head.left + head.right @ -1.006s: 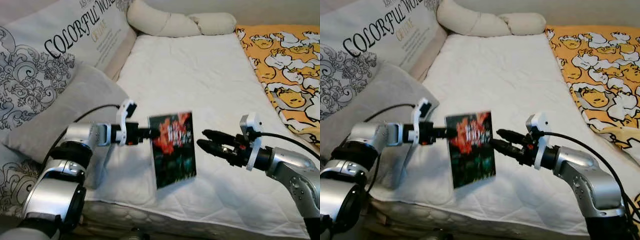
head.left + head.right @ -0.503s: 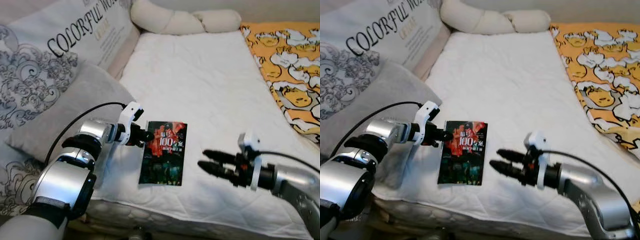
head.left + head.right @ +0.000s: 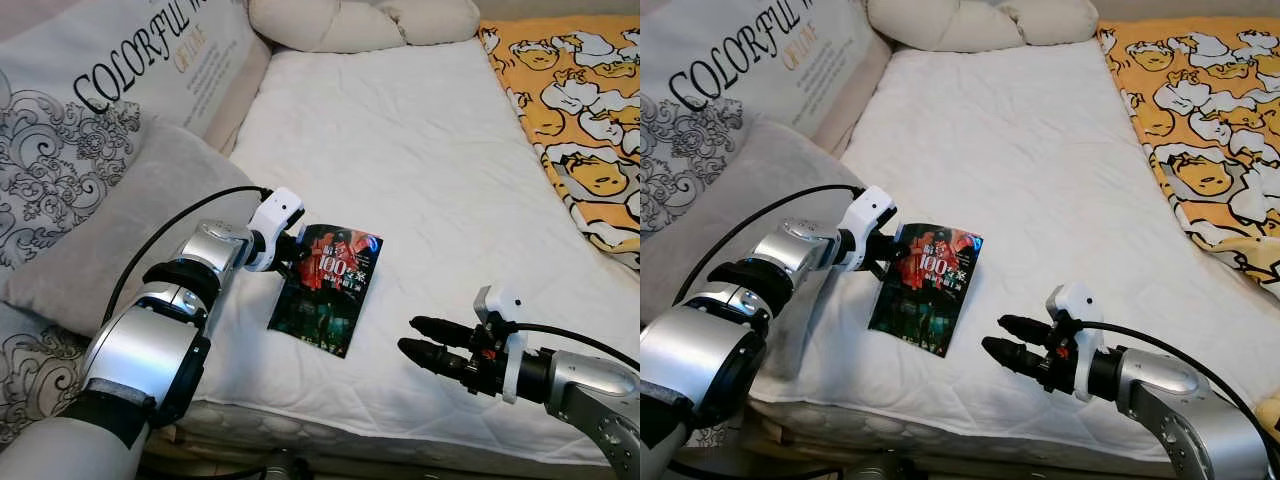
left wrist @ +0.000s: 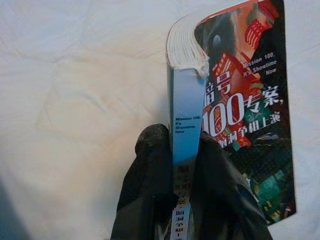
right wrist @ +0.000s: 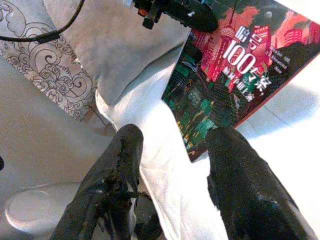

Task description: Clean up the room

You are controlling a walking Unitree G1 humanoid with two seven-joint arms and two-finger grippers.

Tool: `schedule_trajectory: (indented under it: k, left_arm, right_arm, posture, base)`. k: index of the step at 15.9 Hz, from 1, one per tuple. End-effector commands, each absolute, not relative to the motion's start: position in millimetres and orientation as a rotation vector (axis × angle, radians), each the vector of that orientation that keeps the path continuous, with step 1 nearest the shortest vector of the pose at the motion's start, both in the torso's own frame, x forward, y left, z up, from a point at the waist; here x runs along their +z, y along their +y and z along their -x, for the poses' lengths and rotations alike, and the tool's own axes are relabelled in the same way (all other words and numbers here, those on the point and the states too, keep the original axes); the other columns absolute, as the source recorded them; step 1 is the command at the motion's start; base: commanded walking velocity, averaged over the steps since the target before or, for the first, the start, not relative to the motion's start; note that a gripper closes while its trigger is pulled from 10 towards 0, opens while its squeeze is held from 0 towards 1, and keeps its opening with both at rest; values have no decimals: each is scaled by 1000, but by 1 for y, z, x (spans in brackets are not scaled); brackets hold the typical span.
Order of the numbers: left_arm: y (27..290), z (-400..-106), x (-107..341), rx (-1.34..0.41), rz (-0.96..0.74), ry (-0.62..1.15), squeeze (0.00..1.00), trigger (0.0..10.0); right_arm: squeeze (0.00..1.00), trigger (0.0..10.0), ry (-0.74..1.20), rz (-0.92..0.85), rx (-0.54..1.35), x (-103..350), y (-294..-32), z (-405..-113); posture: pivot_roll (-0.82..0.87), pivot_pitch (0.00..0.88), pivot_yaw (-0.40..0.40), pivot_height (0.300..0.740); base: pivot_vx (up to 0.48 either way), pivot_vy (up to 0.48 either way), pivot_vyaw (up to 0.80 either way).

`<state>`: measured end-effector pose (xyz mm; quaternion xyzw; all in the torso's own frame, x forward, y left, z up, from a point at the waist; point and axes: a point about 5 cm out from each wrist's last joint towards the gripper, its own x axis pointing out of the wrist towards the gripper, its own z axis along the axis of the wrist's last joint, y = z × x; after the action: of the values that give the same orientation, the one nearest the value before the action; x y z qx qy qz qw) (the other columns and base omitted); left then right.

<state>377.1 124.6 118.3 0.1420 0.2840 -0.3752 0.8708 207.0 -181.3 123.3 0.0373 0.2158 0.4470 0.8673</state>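
A paperback book [image 3: 325, 290] with a dark cover, red art and a big "100" sits low over the white sheet [image 3: 400, 160], near the bed's front left. My left gripper [image 3: 298, 256] is shut on its pale blue spine [image 4: 184, 125], one black finger [image 4: 150, 165] on each side. My right gripper [image 3: 412, 337] hovers to the book's right near the bed's front edge, apart from it. It is open, with fingers [image 5: 120, 165] spread and nothing between them. The book [image 5: 235, 65] lies beyond them.
A grey pillow [image 3: 130, 230] lies just left of the book, with a printed "COLORFUL" cushion [image 3: 130, 70] behind it. A cream bolster [image 3: 360, 20] lies at the bed's head. An orange duck-print blanket [image 3: 580, 110] covers the right side. The mattress front edge [image 3: 330, 425] is close.
The book went from upright between both grippers to low over the sheet, still in my left gripper. My right gripper drew back from it and sank toward the front edge.
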Motion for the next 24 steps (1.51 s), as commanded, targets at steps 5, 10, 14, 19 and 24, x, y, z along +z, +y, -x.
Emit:
schedule_trajectory:
  k: [5, 10, 14, 19, 24]
  left_arm:
    - [130, -386, 132, -728, -397, 520, 1000, 10000]
    - [135, -388, 131, -643, -445, 503, 1000, 10000]
    - [141, -393, 137, -552, -458, 433, 1000, 10000]
    - [145, -391, 145, -635, -218, 306, 1000, 10000]
    - [168, -358, 128, -888, -200, 290, 953, 10000]
  right_arm:
    - [0, 10000, 454, -52, 932, 121, -175, -207]
    - [0, 10000, 457, -43, 919, 119, -175, -207]
    - [0, 10000, 451, -39, 907, 118, -173, -209]
    - [0, 10000, 466, -16, 895, 111, -162, -214]
    - [0, 10000, 482, 157, 917, 87, -132, -245]
  posture:
    - [-69, 88, 144, 740]
    - [-70, 81, 149, 740]
    - [-64, 70, 145, 740]
    - [-47, 19, 136, 740]
    - [16, 0, 87, 740]
  base:
    - [0, 0, 0]
    - [0, 0, 0]
    - [0, 0, 0]
    - [0, 0, 0]
    - [0, 0, 0]
